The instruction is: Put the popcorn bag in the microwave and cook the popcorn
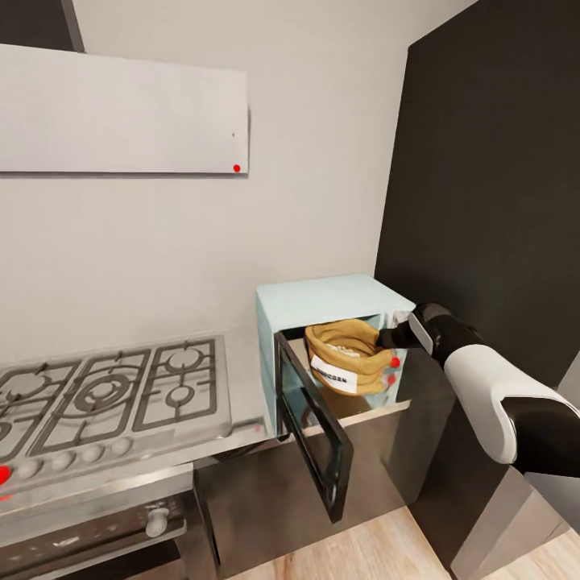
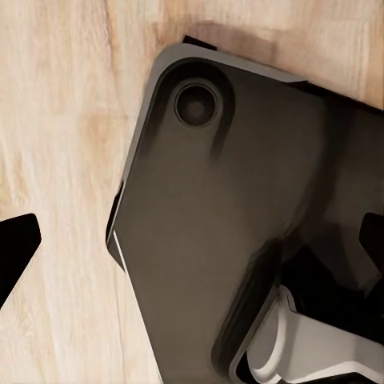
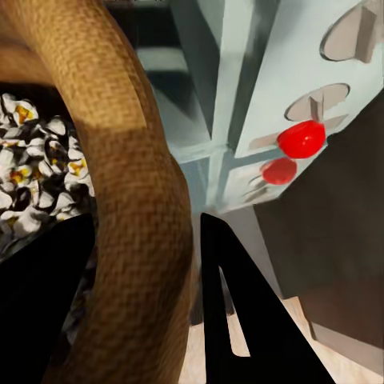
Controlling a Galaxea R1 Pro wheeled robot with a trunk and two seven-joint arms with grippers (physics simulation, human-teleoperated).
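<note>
Popcorn bag (image 1: 348, 354) sits tilted in the open microwave (image 1: 326, 302), the right hand (image 1: 392, 338) clamped on its rolled rim, likely to steer it through the doorway.

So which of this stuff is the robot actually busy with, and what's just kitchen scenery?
In the job:
- popcorn bag, tilted at the microwave's mouth
- popcorn, popped, inside the bag
- microwave, door open
- right gripper, holding the bag's rim
- countertop under the microwave

Just there:
- gas hob
- hood
- oven below the hob
- wooden floor
</note>
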